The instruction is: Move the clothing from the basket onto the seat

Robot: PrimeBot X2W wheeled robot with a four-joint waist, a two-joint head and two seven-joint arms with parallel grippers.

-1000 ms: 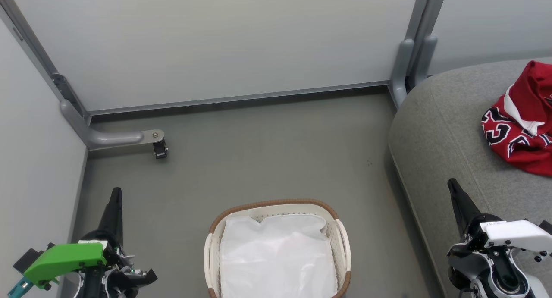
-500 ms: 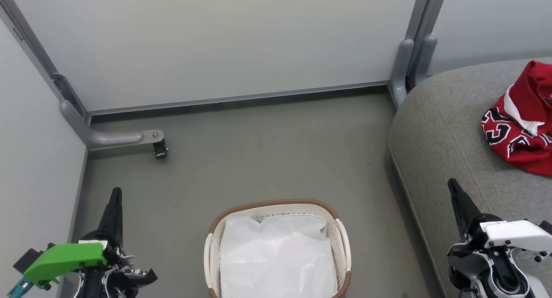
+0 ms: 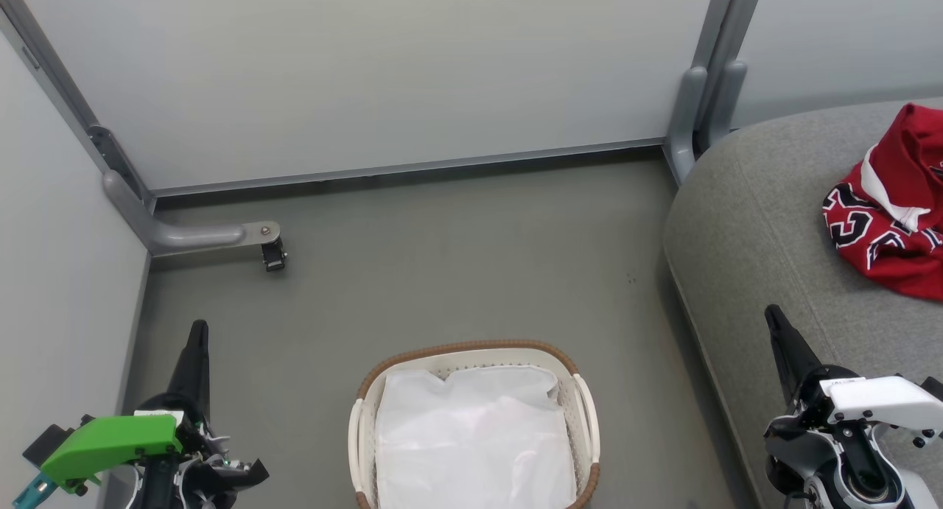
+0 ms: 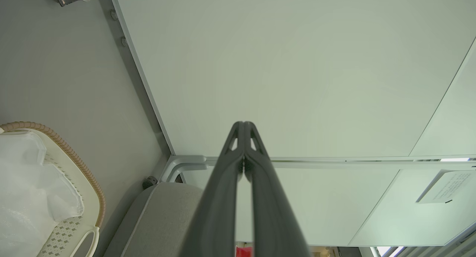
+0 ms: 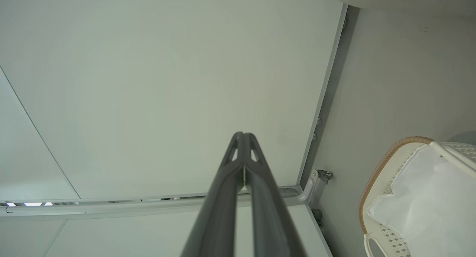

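The red clothing (image 3: 888, 229), with black-and-white numerals and a white stripe, lies bunched on the grey seat (image 3: 751, 222) at the right, well apart from the basket (image 3: 471, 347). The basket stands on the floor (image 3: 442, 258) with a white sheet (image 3: 471, 435) inside. The left jaws, low beside the left wall, are pressed together and hold nothing. The right jaws, over the seat's near edge, are likewise closed and empty.
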